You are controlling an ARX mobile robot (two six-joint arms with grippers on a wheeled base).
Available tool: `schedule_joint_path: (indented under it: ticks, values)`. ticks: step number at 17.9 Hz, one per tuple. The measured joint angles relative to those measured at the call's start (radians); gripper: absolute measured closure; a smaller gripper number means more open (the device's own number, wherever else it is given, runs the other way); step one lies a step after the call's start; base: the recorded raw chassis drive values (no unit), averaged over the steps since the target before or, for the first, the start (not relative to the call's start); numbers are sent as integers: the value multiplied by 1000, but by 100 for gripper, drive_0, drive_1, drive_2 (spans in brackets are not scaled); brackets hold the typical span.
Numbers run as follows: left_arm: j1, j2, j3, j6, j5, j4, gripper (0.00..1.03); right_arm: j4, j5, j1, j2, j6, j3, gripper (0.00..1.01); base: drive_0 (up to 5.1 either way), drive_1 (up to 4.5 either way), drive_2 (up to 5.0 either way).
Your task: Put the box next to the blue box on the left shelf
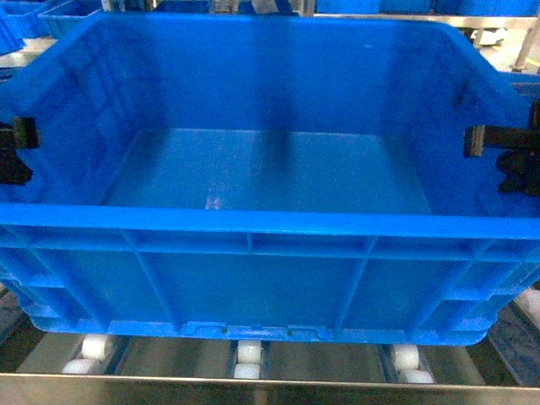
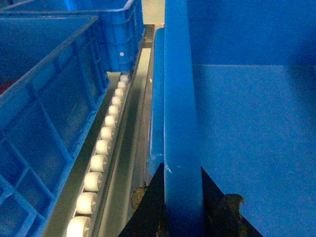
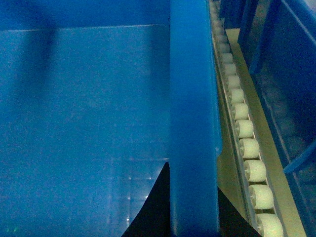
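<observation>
My left gripper (image 1: 21, 143) sits at nine o'clock in the head view, my right gripper (image 1: 498, 152) at three o'clock, each clamped on a short-side rim of the box (image 1: 270, 278). In the left wrist view my dark fingers (image 2: 148, 207) straddle that rim, one outside the wall and one inside, spread only as wide as the rim and pressed against it. The right wrist view shows the same: my right jaws pinch the opposite rim from both sides. The box fills the middle of the head view, open top up, its base over the white rollers (image 1: 249, 359) of the left shelf (image 1: 270, 384) at six o'clock. At nine o'clock from my left wrist, another blue crate (image 2: 44, 108) stands beside it, a roller lane (image 2: 101, 158) between them.
</observation>
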Motion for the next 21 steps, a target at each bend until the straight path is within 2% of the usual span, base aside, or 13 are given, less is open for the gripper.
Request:
schedule_joint_path:
  ticks: [3, 5, 6, 11, 12, 13, 14, 15, 17, 19, 21]
  values:
    - [-10, 49, 49, 7, -29, -31, 95, 2, -8, -2, 43, 18, 22, 94, 0, 0, 0]
    - [-21, 61, 77, 26, -62, -103, 95, -37, -32, -6, 58, 37, 23, 94, 0, 0, 0]
    - [-20, 79, 88, 30, -66, -145, 94, -47, -47, -6, 60, 39, 19, 94, 0, 0, 0]
    - [-19, 122, 129, 9, -59, -214, 94, -46, -33, 1, 64, 29, 19, 94, 0, 0, 0]
    - [-19, 127, 130, 9, -60, -204, 94, -46, -31, 2, 64, 28, 19, 90, 0, 0, 0]
    - [-20, 134, 128, 9, -69, -170, 89, -31, -40, 2, 64, 14, 18, 81, 0, 0, 0]
    - [-37, 146, 114, 19, -122, -111, 81, -8, -47, 8, 63, 12, 15, 73, 0, 0, 0]
    - [-44, 156, 108, 23, -145, -74, 75, 30, -52, 17, 60, 13, 10, 66, 0, 0, 0]
    - [-47, 153, 89, 7, -120, 46, 56, 140, -65, 19, 48, 12, -17, 49, 0, 0, 0]
    - [-71, 112, 92, -19, -52, 157, 41, 264, -72, 28, 5, 11, -14, 32, 0, 0, 0]
    - [-98, 51, 110, -30, -18, 230, 23, 331, -46, 36, -58, 10, 4, 15, 0, 0, 0]
